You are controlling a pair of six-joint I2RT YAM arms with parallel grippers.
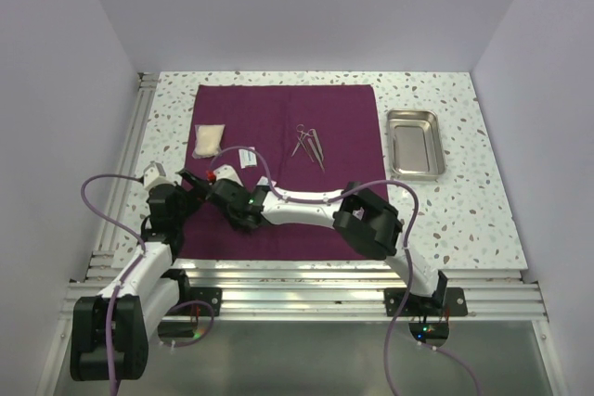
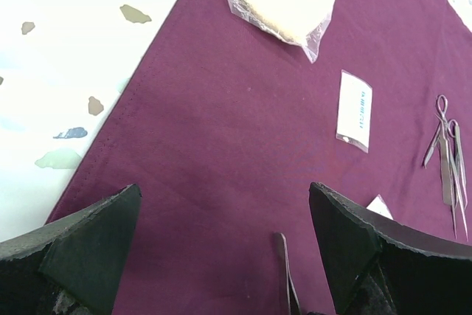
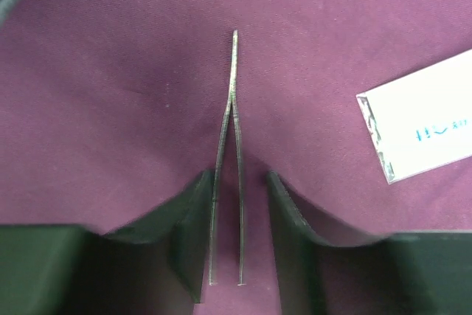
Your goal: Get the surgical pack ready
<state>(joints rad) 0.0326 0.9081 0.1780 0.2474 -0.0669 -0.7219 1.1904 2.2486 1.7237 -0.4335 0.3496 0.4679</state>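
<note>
You see the left arm (image 1: 144, 266) and the right arm (image 1: 302, 213) built alike: smooth white links joined by bulky black joint housings (image 1: 369, 220), each mounted on a black base (image 1: 88, 340), with a lilac cable (image 1: 112, 350) running loosely along it and a small red spot (image 1: 213, 174) near the right wrist. At close range you find the left gripper (image 2: 225, 189) and the right gripper (image 3: 237, 175) each ending in two dark, matt, wedge-shaped fingers (image 2: 85, 256) with rough, slightly chipped edges.
</note>
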